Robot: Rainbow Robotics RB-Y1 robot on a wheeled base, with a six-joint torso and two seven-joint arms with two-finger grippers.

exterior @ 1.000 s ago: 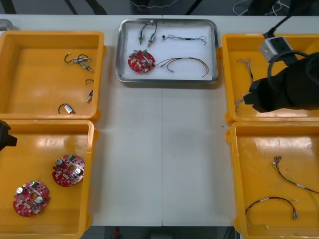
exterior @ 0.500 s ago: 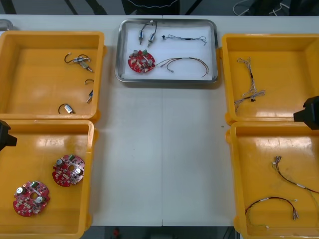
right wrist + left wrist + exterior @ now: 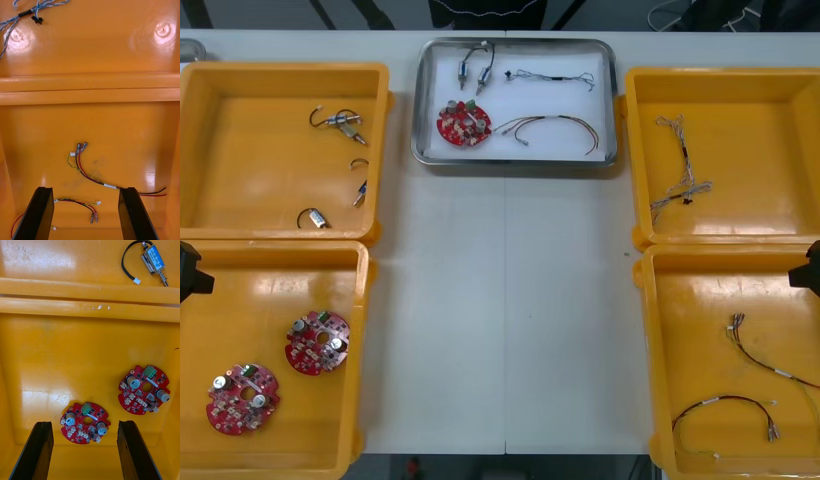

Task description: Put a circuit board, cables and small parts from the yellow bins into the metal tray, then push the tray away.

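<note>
Pale worktop (image 3: pixel 500 300): a shiny metal tray (image 3: pixel 515 160) at its far edge holds a round red circuit board (image 3: pixel 464 122), thin cables (image 3: pixel 552 117) and small metal parts (image 3: pixel 482 78). Left tool (image 3: pixel 85 425) and right tool (image 3: pixel 87 189) gape wide, empty, above glossy yellow bins (image 3: pixel 270 190).

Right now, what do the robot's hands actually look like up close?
The left gripper and right gripper look alike: each has two plain matte black fingers, flat slabs with blunt tips, no markings or cables. The left arm and right arm casings are black too.
</note>
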